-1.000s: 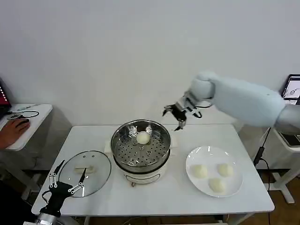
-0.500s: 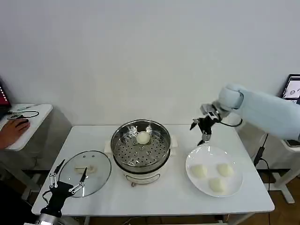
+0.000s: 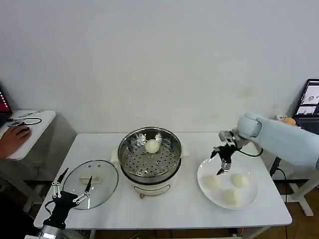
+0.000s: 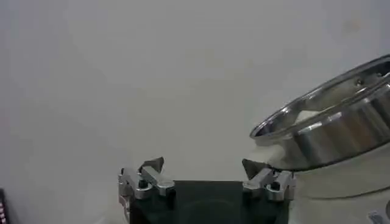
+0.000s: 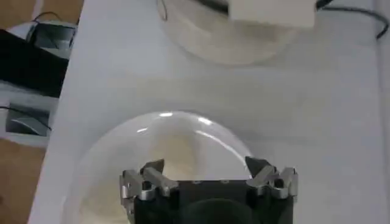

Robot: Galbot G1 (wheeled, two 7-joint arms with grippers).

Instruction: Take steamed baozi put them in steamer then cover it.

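Observation:
The steamer [image 3: 149, 158] stands mid-table with one steamed baozi [image 3: 152, 146] on its perforated floor. Three more baozi [image 3: 213, 181] [image 3: 239, 180] [image 3: 230, 196] lie on a white plate [image 3: 253, 191] to its right. My right gripper [image 3: 222, 165] hangs open just over the plate's back-left part, above the nearest bun, holding nothing. In the right wrist view its open fingers [image 5: 206, 167] frame the plate [image 5: 122, 146]. The cover [image 3: 90, 178] lies flat on the table to the left of the steamer. My left gripper [image 3: 70, 191] hangs open high above its front edge, and the left wrist view shows the steamer [image 4: 332, 125] beyond the open fingers [image 4: 204, 167].
A side table [image 3: 35, 124] at the far left has a person's hand [image 3: 14, 137] on a mouse. A laptop [image 3: 310, 97] sits at the right edge. The steamer's cream base [image 5: 244, 27] is just left of the plate.
My right gripper has swung from beside the steamer's back-right rim to the right and down, ending low over the plate. The left arm and the cover have stayed put.

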